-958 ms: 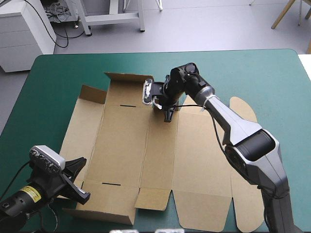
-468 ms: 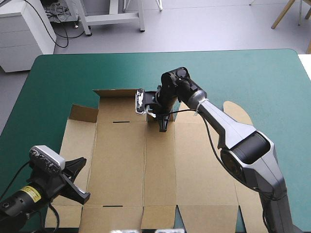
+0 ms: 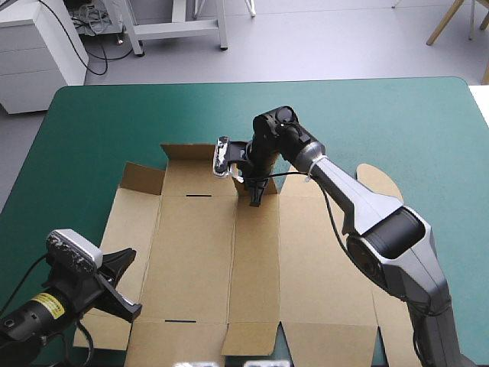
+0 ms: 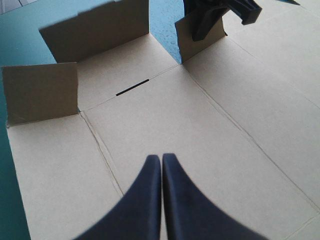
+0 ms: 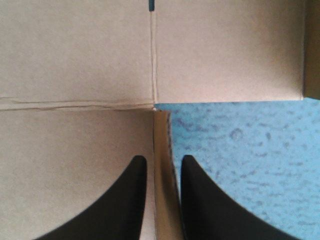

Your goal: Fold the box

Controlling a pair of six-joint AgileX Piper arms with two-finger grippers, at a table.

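Shifted slightly rightward since just before, the creased, matte brown box (image 3: 199, 252) is lying mostly flat on the teal-green bench (image 3: 397, 122). The right hand (image 5: 160, 161) is letting go of its small upright far flap (image 4: 186, 45); the left hand (image 4: 161, 157) is hovering closed, empty.

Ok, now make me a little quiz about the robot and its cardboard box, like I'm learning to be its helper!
1. True or false: the left claw is gripping the box.
2. What sits between the fingers of the right claw? A) a flap of the box B) a white T-shirt C) nothing
3. Fill in: the box lies on a ___ table cover.
Key: 1 false, it is shut above the board with nothing between its fingers. 2 A. 3 teal-green.
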